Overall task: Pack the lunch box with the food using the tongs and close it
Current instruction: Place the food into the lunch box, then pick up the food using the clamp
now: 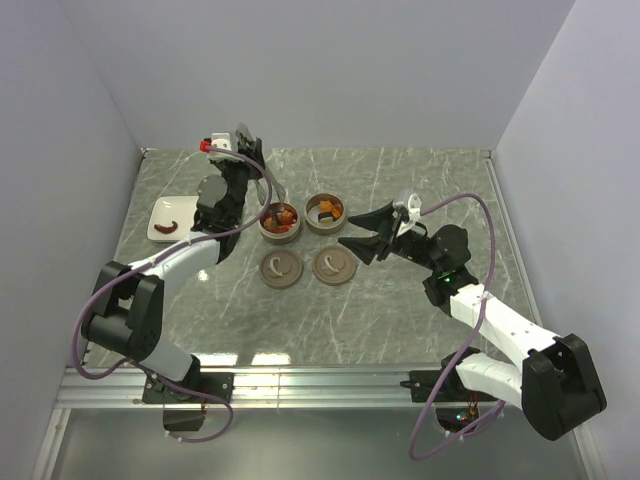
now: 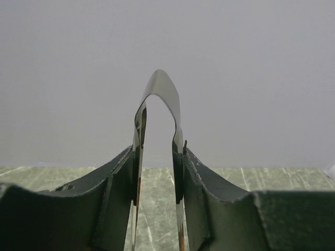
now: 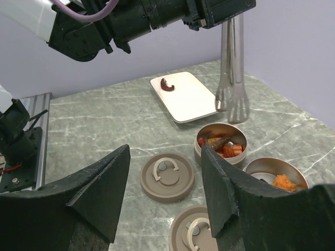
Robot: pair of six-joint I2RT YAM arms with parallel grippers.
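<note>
Above the tin (image 3: 220, 126) nearer the plate (image 3: 194, 100), your left gripper (image 2: 158, 157) is pinching the tongs (image 3: 233, 78) upright over the food (image 3: 225, 146) inside; your right gripper (image 3: 165, 151) is hovering spread wide beside the lids (image 3: 167, 178).

The tongs (image 3: 233, 78) are made of polished, mirror-bright metal. The tin (image 3: 222, 125) just beside the plate (image 3: 193, 99) is finished in duller brushed metal. The plate is glazed glossy white. The lids (image 3: 167, 178) are moulded matt. The table (image 1: 400, 320) is finished smooth, marble-veined and faintly shiny.

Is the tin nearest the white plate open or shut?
Open: food shows inside the tin, and a lid lies on the table beside it.
</note>
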